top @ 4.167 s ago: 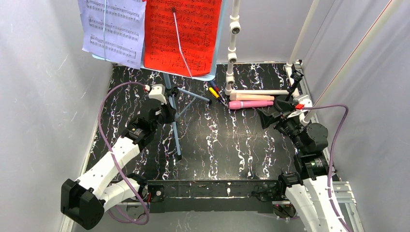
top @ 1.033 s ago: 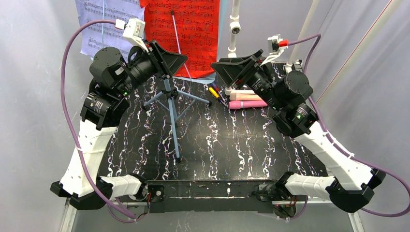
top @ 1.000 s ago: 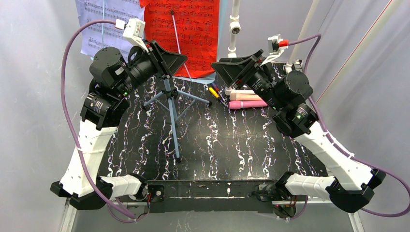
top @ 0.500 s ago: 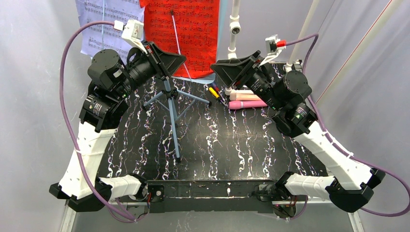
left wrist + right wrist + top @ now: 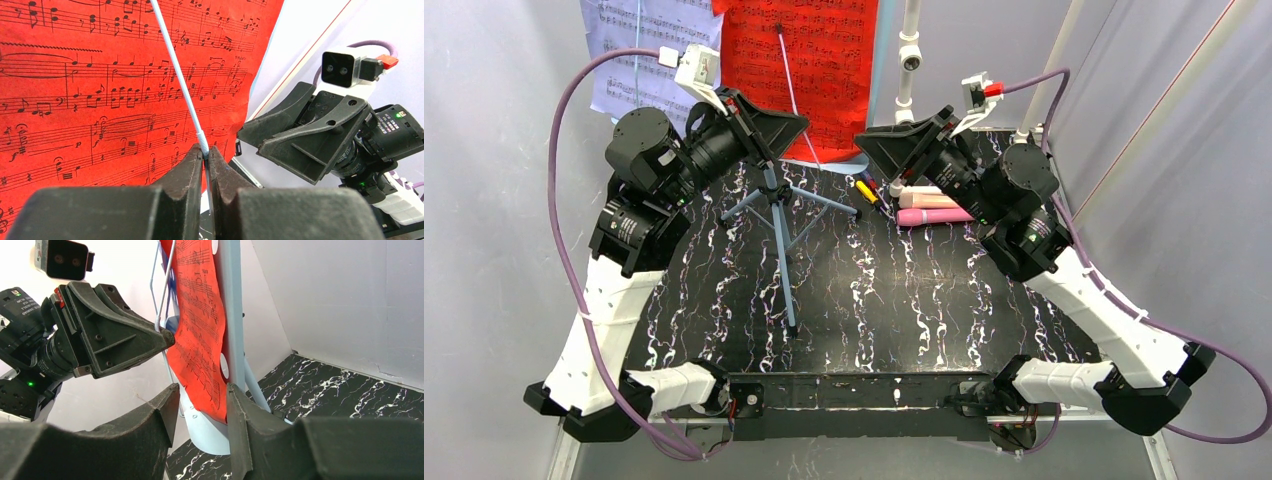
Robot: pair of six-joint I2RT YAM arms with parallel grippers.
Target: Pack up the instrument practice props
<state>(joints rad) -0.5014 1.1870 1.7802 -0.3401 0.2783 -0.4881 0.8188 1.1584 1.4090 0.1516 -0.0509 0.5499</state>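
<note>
The pale-blue music rack (image 5: 879,70) stands on its tripod (image 5: 776,215) at the back, with a red sheet-music page (image 5: 809,60) on it and a lavender page (image 5: 639,55) to its left. My left gripper (image 5: 804,122) is shut on the thin white wire page holder (image 5: 177,75), low down in front of the red page (image 5: 100,100). My right gripper (image 5: 202,392) is open, its jaws either side of the red page's lower corner (image 5: 200,350) and the rack's lip (image 5: 210,440). A pink microphone (image 5: 934,216) and a beige one (image 5: 929,199) lie at the back right.
A white PVC pipe frame (image 5: 908,60) rises just right of the rack. Small yellow-and-black tools (image 5: 869,192) lie by the microphones. Grey walls close in on the black marbled table (image 5: 874,300) on three sides. Both arms meet high up at the rack's lower edge.
My left gripper's jaws have closed onto the wire page holder. My right gripper has edged left toward the rack's corner with its jaws narrowing.
</note>
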